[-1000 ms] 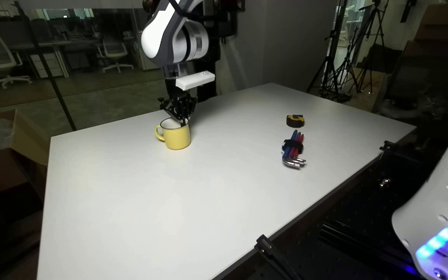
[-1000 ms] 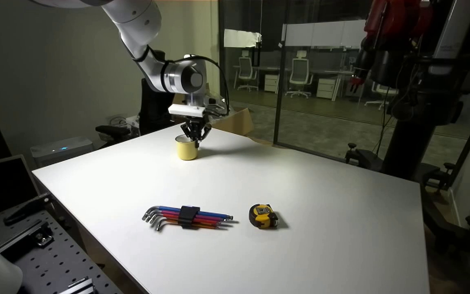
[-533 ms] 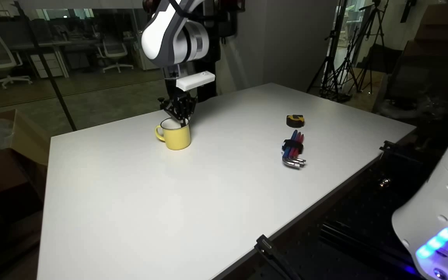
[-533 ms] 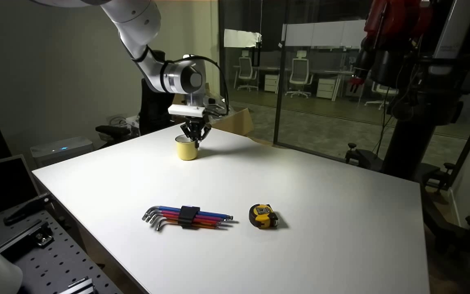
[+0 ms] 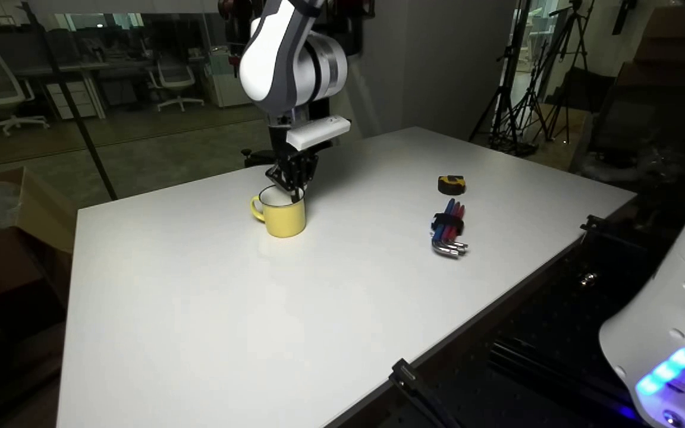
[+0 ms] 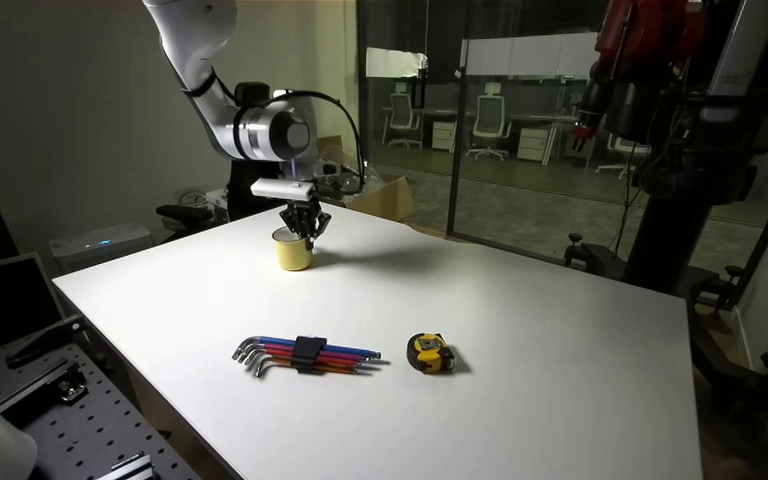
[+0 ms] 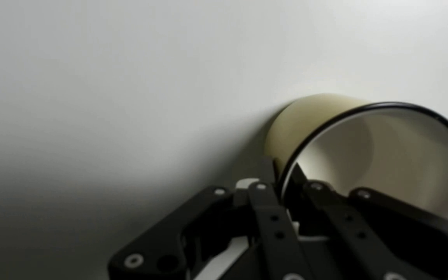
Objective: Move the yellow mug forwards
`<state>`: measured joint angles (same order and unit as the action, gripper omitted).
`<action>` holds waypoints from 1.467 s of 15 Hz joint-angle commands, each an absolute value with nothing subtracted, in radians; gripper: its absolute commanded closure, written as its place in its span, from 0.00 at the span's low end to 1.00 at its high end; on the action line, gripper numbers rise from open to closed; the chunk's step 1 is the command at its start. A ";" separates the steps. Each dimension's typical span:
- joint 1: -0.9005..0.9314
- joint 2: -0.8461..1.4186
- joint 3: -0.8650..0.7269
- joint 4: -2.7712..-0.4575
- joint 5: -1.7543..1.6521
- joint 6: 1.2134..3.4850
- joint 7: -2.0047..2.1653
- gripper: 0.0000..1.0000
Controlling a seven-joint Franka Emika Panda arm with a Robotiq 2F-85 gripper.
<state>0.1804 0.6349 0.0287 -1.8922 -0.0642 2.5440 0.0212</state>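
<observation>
We see the yellow mug point(image 5: 285, 221) upright, on the white table point(image 6: 524, 400) or barely above it, we cannot tell which; the gripper point(image 7: 283, 165) is closed on its wall, one finger point(image 7: 298, 179) inside the rim point(image 7: 389, 104) and one outside, as the wrist view shows us; in both exterior views the mug hides part of that hold; the wrist view cuts the mug off at the right edge; the handle point(image 5: 254, 208) shows in an exterior view, but we cannot make it out from the wrist; the arm point(image 6: 224, 123) is cut off atop both exterior views; there we find the hex keys point(image 6: 311, 355) and tape measure point(image 6: 432, 353), outside the wrist view and well apart from the mug.
</observation>
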 commanded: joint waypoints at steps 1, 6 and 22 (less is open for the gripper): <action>0.204 0.498 0.007 -2.140 -0.091 2.594 0.107 0.97; 0.166 0.351 0.033 -2.418 -0.051 2.642 0.097 0.97; 0.135 0.312 -0.001 -2.564 -0.040 2.797 0.147 0.23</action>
